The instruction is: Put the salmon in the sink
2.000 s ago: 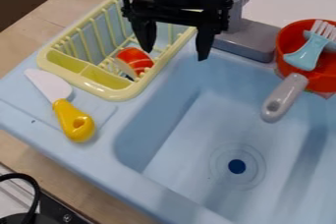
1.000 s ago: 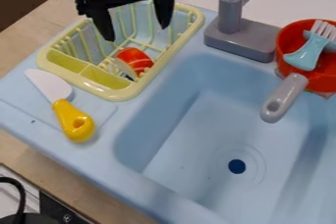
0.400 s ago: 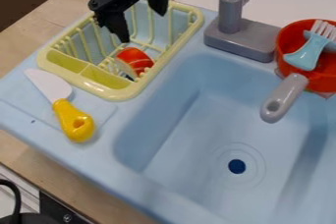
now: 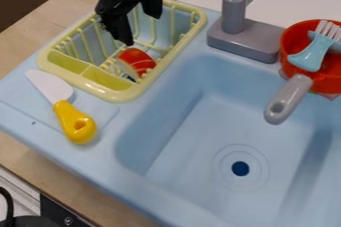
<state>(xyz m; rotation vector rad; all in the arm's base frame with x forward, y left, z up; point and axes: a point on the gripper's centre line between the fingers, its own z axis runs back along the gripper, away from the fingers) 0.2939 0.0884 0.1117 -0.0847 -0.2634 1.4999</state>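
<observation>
Soft, moderately bright light fills the sink (image 4: 200,141), with faint-edged shadows along its basin at 9 and 4 o'clock; the frame is palest toward 1 o'clock. The light's source cannot be told.

Salmon (image 4: 138,60) shows red-orange with pale stripes, rack (image 4: 110,94) pale yellow, sink (image 4: 193,141) light blue, drain (image 4: 240,169) dark blue, knife (image 4: 63,107) white-bladed and yellow-handled, faucet (image 4: 243,41) grey, pan (image 4: 324,83) red with grey handle, fork (image 4: 310,56) pale aqua, white-tined, gripper (image 4: 142,29) black.
</observation>
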